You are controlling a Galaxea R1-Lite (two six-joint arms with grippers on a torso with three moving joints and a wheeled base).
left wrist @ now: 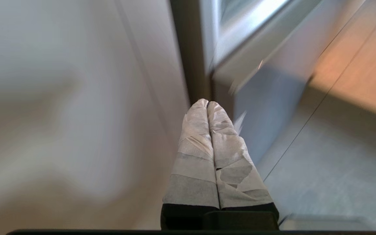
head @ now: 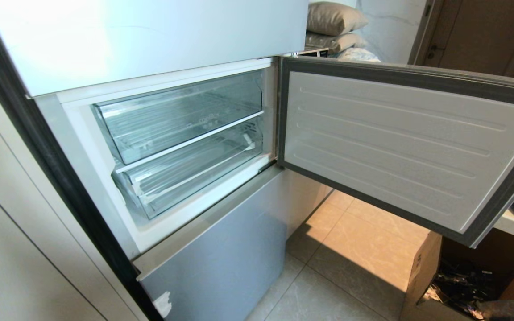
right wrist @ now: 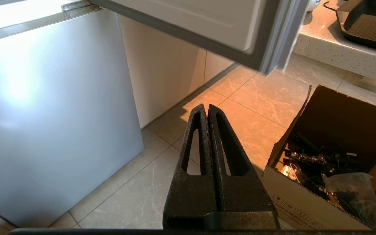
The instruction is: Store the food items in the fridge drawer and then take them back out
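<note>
The fridge's middle compartment stands open, its door (head: 400,142) swung wide to the right. Inside sit two clear plastic drawers, one above the other: the upper drawer (head: 181,116) and the lower drawer (head: 190,174), both pushed in and both showing only bare ribbed plastic. Which of them is the shallow fridge drawer cannot be told from this angle. No food item shows inside either one.

Neither arm appears in the head view. The left end effector (left wrist: 207,103) has its tape-wrapped fingers pressed together, holding nothing, pointing at the fridge's dark side edge beside a pale cabinet panel (that view is smeared). The right end effector (right wrist: 207,107) hangs with its black fingers together and empty, above the tiled floor (right wrist: 240,117), near a cardboard box (right wrist: 325,169) of dark clutter. A stone bench (right wrist: 335,52) carries a dark tray (right wrist: 364,29).
</note>
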